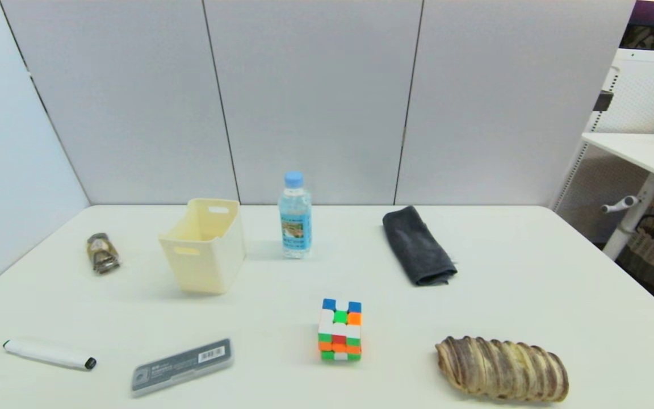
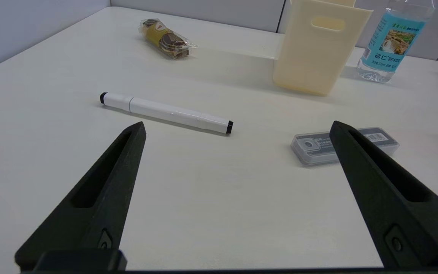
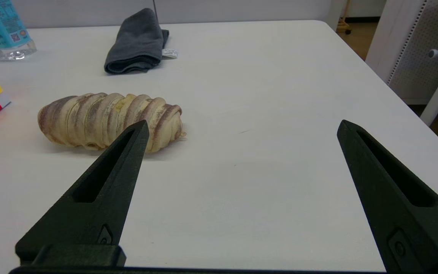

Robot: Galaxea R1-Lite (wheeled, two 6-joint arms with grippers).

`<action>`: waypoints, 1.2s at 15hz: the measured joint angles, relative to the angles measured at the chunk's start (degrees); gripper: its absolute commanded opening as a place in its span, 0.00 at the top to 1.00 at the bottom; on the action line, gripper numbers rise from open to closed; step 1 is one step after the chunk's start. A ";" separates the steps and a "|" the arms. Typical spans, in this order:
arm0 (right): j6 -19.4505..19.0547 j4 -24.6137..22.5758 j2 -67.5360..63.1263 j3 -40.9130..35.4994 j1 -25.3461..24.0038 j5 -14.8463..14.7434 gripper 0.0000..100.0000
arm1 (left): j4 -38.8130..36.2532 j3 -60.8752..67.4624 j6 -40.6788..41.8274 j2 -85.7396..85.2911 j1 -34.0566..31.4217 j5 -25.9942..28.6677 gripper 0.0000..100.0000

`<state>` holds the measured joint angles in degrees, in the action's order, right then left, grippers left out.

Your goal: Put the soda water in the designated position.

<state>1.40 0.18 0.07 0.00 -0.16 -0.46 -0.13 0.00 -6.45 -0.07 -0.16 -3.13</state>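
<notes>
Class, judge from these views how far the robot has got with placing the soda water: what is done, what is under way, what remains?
Done: nothing visible. The soda water stands upright beside the bin, untouched. In hand: nothing; the left gripper and right gripper both hang open over the table's near edge, out of the head view. Left: reaching the bottle, gripping it, carrying it to bare table.

The light is bright and even, coming from above. Soft, pale shadows sit beside the cream bin [image 1: 205, 244] and the soda water [image 1: 295, 216]. The white table [image 1: 531, 284] shines a little. Everything looks sharp.
</notes>
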 measured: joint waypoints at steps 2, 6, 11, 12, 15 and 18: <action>0.00 0.00 0.00 0.00 0.00 0.02 0.00 | -0.02 0.00 0.00 0.00 0.00 0.02 0.00; -0.02 0.00 0.00 0.00 0.00 0.05 0.00 | -0.02 0.00 0.00 0.00 0.00 0.02 0.00; -0.02 -0.02 0.00 0.00 0.00 0.02 0.00 | -0.02 0.00 0.00 0.00 0.00 0.02 0.00; 0.00 -0.02 0.00 0.00 0.00 0.02 0.00 | -0.02 0.00 0.00 0.00 0.00 0.00 0.00; 0.00 -0.02 0.00 0.00 0.00 0.02 0.00 | -0.02 0.00 0.00 0.00 0.00 0.02 0.00; 0.00 -0.02 0.00 0.00 -0.02 0.05 0.00 | 0.18 0.00 2.49 0.00 0.00 0.13 0.00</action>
<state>1.40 0.16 0.07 0.00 -0.18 -0.41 0.05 0.00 -3.96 -0.07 -0.16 -3.00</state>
